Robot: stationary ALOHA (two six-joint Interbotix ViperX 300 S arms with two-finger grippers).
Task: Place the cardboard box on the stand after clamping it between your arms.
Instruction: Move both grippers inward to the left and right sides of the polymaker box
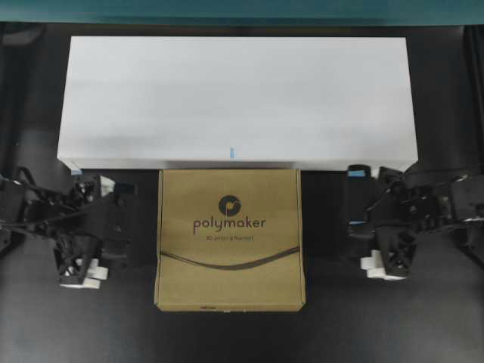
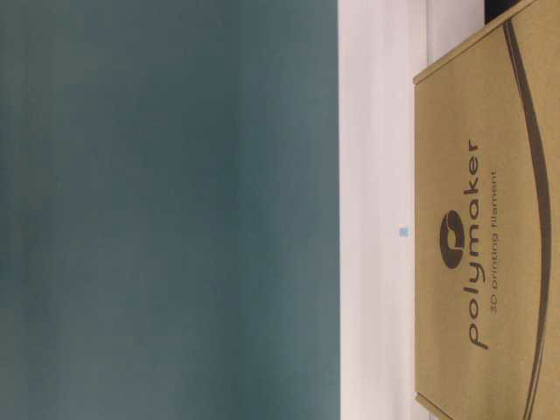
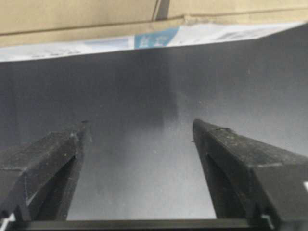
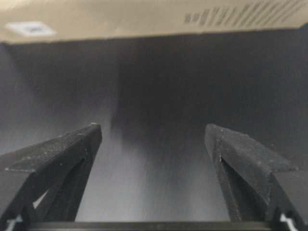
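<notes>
Both my jaws stand wide apart w/ nothing between them — left gripper (image 3: pixel 139 132) and right gripper (image 4: pixel 154 134) each look over bare dark worktop (image 1: pixel 227 336) at a side wall of the cardboard box (image 1: pixel 230 238), near but not touching.

The box lies flat on the worktop between my arms, logo up, its far edge just beside or against the front of the stand (image 1: pixel 234 91) (can't tell if they touch). My guess on handling: stiff walls, smooth cardboard, so fairly slippery for a squeeze hold; weight unknown, prob. moderate if there's filament inside. I'd press on the two opposite side walls, roughly mid-length and level w/ each other, so it doesn't pivot or tip when lifted. The left-side wall carries a taped label strip (image 3: pixel 154 38) — slicker there, maybe.

Worktop: dark, matte, free space each side of the box. Beyond it the stand is white, low, far wider than the box, top bare except a small blue mark (image 1: pixel 232 152) at the front edge. Behind that, a teal backdrop (image 1: pixel 242 9).
</notes>
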